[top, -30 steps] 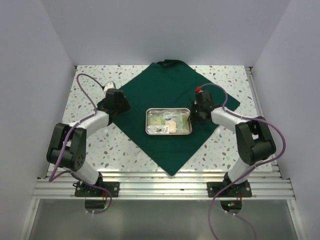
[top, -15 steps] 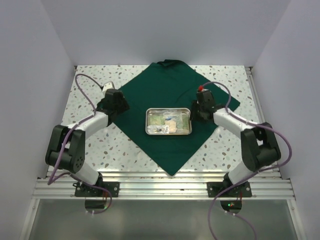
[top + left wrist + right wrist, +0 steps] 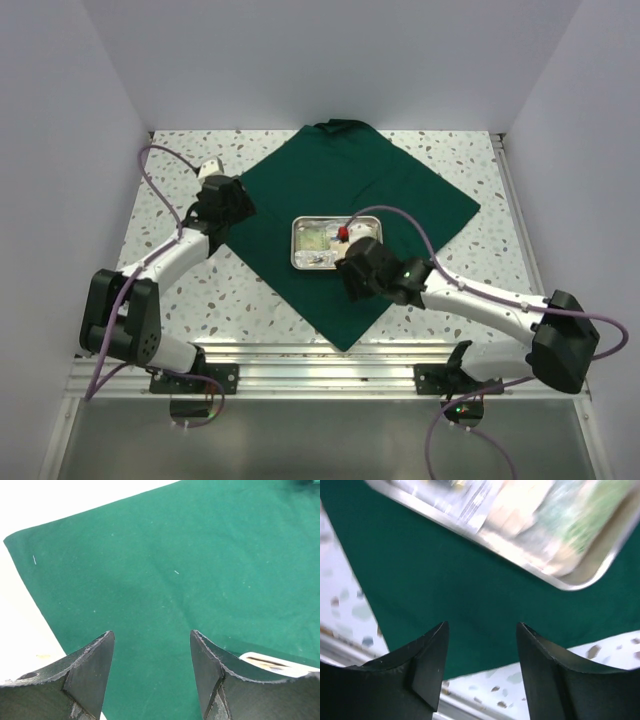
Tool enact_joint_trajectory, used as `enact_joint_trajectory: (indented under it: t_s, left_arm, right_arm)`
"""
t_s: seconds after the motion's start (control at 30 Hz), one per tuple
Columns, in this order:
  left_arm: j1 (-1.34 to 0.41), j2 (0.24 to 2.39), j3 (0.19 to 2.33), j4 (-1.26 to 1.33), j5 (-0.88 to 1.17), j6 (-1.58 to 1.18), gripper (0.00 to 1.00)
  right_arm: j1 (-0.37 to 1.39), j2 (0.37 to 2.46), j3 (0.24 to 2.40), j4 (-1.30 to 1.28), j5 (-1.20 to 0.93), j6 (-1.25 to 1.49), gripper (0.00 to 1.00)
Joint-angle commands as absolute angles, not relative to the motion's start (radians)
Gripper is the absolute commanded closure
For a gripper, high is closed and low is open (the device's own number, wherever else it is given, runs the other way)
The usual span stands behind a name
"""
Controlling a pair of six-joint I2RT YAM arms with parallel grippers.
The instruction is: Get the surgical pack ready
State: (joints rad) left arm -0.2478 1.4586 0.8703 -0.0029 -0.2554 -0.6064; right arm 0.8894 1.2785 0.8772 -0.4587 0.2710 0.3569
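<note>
Right fingers [image 3: 427, 665] now apart beside tray [image 3: 580, 582]

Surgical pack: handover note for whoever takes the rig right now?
Left gripper: open, empty, over the cloth near its left corner.
Right gripper: open, empty, over the cloth by the near edge of the tray.
Things: cloth spread flat, corner towards the arms; tray at its centre, holding pouches and instruments.
Done: tray loaded and set on the cloth.
Left: cloth not yet folded over the tray; likely next is wrapping it into a bundle.
</note>
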Motion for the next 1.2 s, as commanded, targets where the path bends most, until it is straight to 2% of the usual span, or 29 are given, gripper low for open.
enact_joint_trajectory:
  t_s: [0.0,0.17,0.33,0.53,0.83,0.97,1.07,1.17]
  left_arm:
    - [-0.245,1.411,0.861,0.003,-0.247,-0.578,0.34]
    - [-0.247,1.399,0.857,0.005,-0.249,-0.575,0.34]
    - [-0.248,1.401,0.857,0.005,-0.242,-0.574,0.34]
    - [-0.25,1.397,0.853,0.005,-0.242,-0.571,0.34]
    - [-0.252,1.408,0.851,0.009,-0.248,-0.568,0.34]
    - [-0.25,1.413,0.854,0.009,-0.255,-0.566,0.33]
    - [-0.252,1.413,0.853,0.011,-0.258,-0.565,0.33]
    - [-0.252,1.419,0.856,0.009,-0.262,-0.563,0.33]
  right_arm:
    - [1.015,1.232,0.8,-0.515,0.308,0.435,0.39]
    - [1.207,1.256,0.732,-0.466,0.328,0.544,0.39]
    - [1.327,1.336,0.741,-0.466,0.359,0.621,0.42]
    - [1.403,1.39,0.741,-0.434,0.348,0.66,0.43]
    - [1.411,1.456,0.736,-0.413,0.37,0.629,0.45]
    - [1.411,1.515,0.753,-0.439,0.414,0.612,0.56]
    - [1.411,1.528,0.761,-0.436,0.434,0.6,0.59]
    - [1.413,1.535,0.778,-0.448,0.462,0.6,0.79]
